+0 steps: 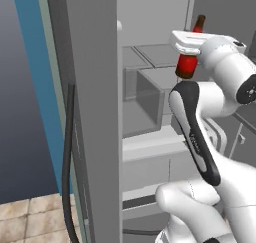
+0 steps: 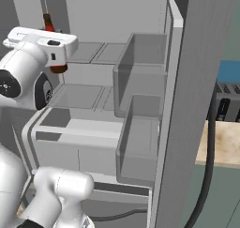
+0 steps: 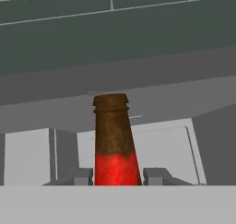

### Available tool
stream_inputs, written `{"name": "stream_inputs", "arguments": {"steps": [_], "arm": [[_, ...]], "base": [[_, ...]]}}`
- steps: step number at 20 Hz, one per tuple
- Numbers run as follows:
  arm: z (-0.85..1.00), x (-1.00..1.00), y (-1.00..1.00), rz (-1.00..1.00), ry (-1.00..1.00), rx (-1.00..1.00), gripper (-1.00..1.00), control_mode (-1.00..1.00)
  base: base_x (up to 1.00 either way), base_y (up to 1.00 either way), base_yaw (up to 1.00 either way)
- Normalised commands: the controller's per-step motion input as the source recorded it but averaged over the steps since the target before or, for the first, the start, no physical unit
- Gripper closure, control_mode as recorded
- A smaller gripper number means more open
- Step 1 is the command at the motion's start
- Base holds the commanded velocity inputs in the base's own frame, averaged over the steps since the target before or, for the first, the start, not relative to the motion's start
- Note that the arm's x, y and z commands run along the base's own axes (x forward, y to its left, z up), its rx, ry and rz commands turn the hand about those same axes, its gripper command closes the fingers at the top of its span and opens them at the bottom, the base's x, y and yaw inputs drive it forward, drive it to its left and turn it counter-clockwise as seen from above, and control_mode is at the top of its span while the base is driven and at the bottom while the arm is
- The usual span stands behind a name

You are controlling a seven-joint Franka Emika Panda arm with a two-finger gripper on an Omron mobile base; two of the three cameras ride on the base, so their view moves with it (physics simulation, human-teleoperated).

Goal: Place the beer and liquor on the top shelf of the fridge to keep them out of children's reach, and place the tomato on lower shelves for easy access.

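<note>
Pincer (image 3: 118,177) clamping on beer (image 3: 114,140), fingertips (image 3: 82,176) pressing either side of red label, neck rising upright between them; hanging in front of open fridge (image 1: 95,112), top shelf (image 2: 96,52) lying ahead of pincer, lower shelves (image 2: 79,96) sitting further below

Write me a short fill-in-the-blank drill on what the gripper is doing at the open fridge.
1. The gripper is shut on the ____.
2. The bottle's label is coloured ____.
3. The bottle is held ____, neck pointing up.
4. The fridge door stands ____.

Missing words: beer; red; upright; open
</note>
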Motion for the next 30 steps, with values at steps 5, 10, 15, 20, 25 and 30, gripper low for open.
{"name": "stream_inputs", "arguments": {"steps": [5, 10, 15, 20, 25, 30], "arm": [[0.00, 0.66, 0.00, 0.00, 0.02, 0.00, 1.00, -1.00], [0.00, 0.66, 0.00, 0.00, 0.00, 0.00, 1.00, -1.00], [-0.03, 0.59, 0.00, 0.01, 0.00, 0.00, 1.00, -1.00], [-0.18, 0.50, 0.00, 0.01, 0.00, 0.00, 1.00, -1.00], [-0.34, 0.44, 0.00, 0.00, 0.00, 0.00, 1.00, -1.00], [-0.26, 0.43, 0.00, 0.00, 0.00, 0.00, 1.00, -1.00]], "base": [[0.00, 0.00, 0.00], [0.00, 0.00, 0.00], [0.00, 0.00, 0.00], [0.00, 0.00, 0.00], [0.00, 0.00, 0.00], [0.00, 0.00, 0.00]]}}
